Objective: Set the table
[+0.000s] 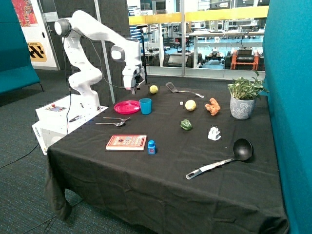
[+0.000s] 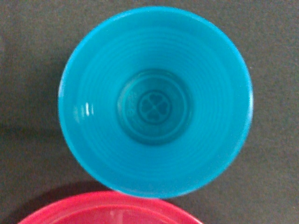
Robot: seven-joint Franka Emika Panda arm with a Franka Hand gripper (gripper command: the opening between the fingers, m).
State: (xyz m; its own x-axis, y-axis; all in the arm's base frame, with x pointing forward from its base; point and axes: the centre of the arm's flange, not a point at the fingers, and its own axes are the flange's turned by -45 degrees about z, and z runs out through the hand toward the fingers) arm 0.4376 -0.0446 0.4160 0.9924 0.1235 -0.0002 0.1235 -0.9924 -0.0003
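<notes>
On the black table (image 1: 161,190) you've got the blue cup (image 1: 145,106) upright, just beside the pink plate (image 1: 126,107), rims close to touching. Gripper (image 1: 134,88) hangs above the plate/cup area, nothing visibly in it; can't tell how wide the claw sits, fingertips aren't clear in the outside view & don't show at all in the wrist view. Wrist cam looks straight down into the cup (image 2: 155,101): empty, ribbed inside, w/ the plate's (image 2: 110,211) edge right next to it.

Two pieces of cutlery (image 1: 113,121) lie side by side on the cloth near the plate, on the side toward the book (image 1: 126,142). Small blue block (image 1: 151,146) sits just beside the book.

Farther along the table: spatula (image 1: 171,87) at the back, yellow ball (image 1: 153,89) near it, 2nd yellow fruit (image 1: 190,105), orange toy (image 1: 212,106), green pepper (image 1: 185,125), small white item (image 1: 214,133). Ladle (image 1: 224,158) lies near the front edge, well apart from the plate. Potted plant (image 1: 243,97) stands at the far corner
</notes>
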